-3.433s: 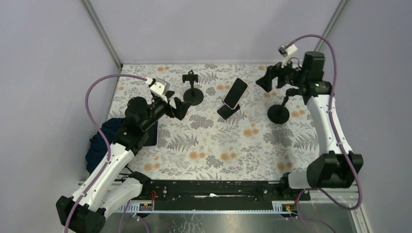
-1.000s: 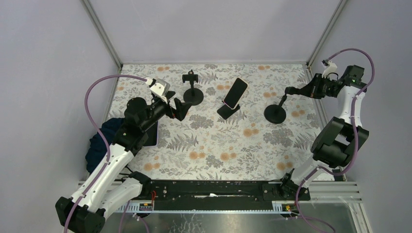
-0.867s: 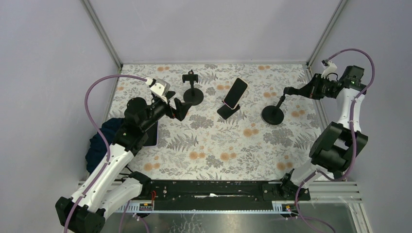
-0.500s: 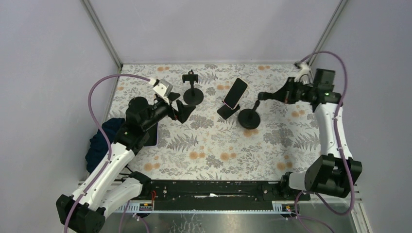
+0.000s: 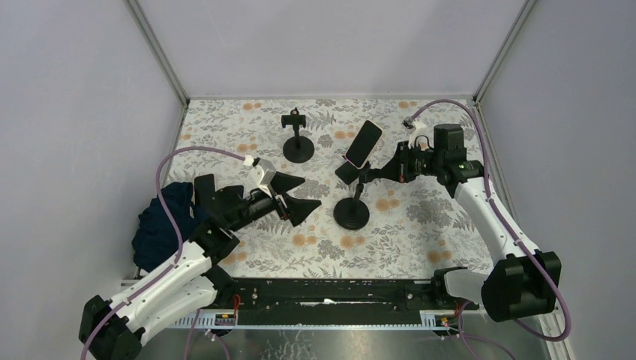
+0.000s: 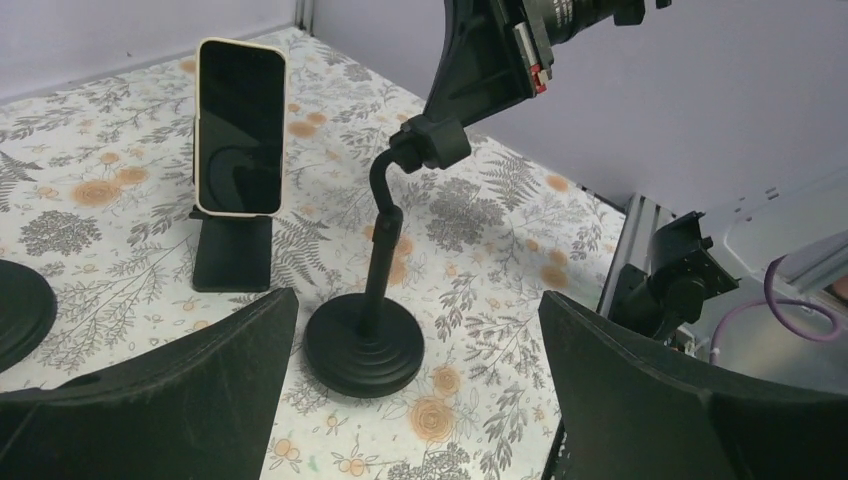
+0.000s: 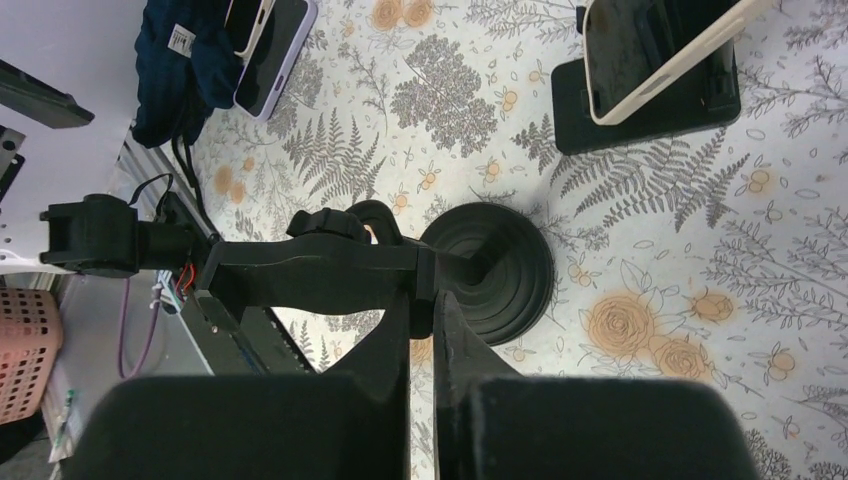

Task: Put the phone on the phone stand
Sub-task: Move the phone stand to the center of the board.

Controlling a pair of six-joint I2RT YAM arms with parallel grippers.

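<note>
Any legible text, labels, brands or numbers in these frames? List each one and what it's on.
None can be read.
white tag on the dark blue cloth: print too small to read.
pale strip with a red edge on the black housing, left wrist view: blurred.
phone propped on its holder: screen dark, no text or logo showing.

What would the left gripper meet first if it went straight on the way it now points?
Most likely the round-based stand, whose top the right gripper grips. It stands just ahead, in line with the gap between the open left gripper's fingers, though depth is hard to judge.
</note>
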